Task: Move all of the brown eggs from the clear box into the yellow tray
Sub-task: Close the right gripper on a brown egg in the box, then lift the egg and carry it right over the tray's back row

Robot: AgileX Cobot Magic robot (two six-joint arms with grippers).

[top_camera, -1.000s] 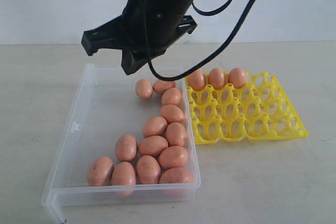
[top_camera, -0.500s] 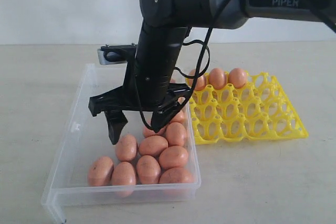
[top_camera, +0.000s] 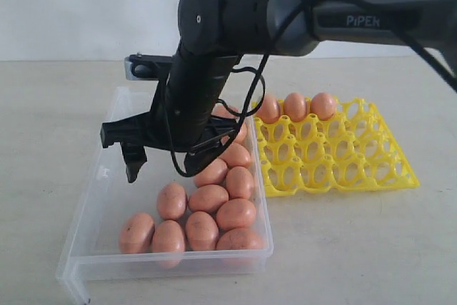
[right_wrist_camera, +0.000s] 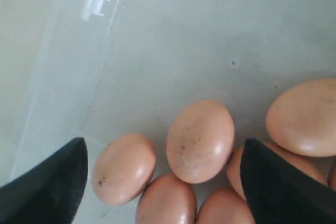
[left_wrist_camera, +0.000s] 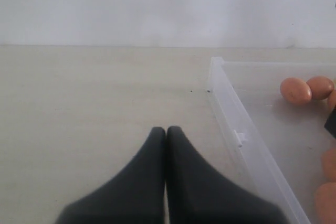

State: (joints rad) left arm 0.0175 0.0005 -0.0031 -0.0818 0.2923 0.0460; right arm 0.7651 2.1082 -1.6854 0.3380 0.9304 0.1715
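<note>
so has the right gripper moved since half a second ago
Yes. The right gripper has shifted left, away from the yellow tray, toward the clear box's left wall.

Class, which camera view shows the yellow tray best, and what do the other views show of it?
The exterior view. It shows the whole yellow tray beside the clear box, with three brown eggs in its back row. Neither wrist view shows the tray at all.
</note>
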